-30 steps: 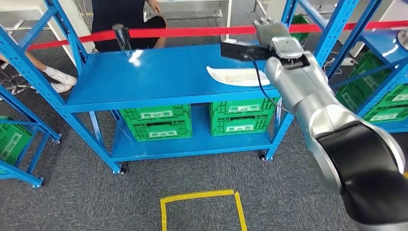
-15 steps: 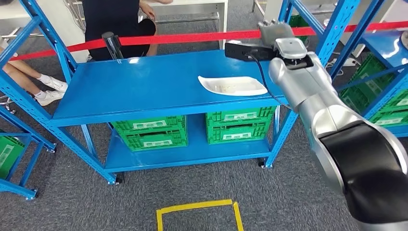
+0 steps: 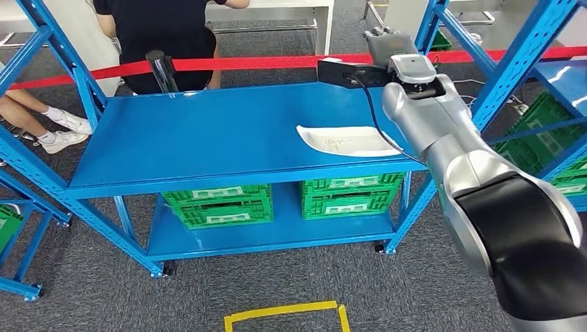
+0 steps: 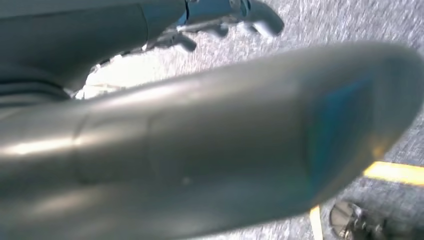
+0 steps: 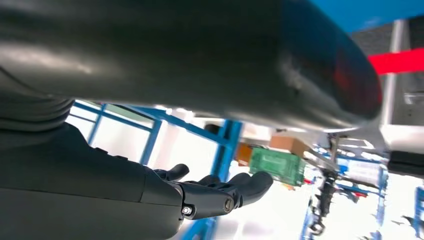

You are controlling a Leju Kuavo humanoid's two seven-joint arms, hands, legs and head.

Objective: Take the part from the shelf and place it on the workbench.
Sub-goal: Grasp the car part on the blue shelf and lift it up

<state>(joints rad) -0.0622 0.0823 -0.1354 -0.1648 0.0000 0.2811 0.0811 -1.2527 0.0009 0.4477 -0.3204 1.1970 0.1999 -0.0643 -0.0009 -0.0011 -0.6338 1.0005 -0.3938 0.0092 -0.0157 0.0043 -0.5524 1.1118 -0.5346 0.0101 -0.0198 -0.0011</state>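
Likely rigid, light, slippery: white part on shelf; grasp long edge. Right hand beyond, fingers extended, empty; left hand empty too.

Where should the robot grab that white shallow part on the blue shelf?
Probably its near long rim, from the front: the white shallow curved part lies flat by the blue metal shelf's front edge, so only the thin rim offers a pinch.

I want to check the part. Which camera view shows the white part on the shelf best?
The head view: the white part lies whole on the blue shelf. The left wrist view gives a bright white patch, perhaps something else; the right wrist view gives nothing recognisable.
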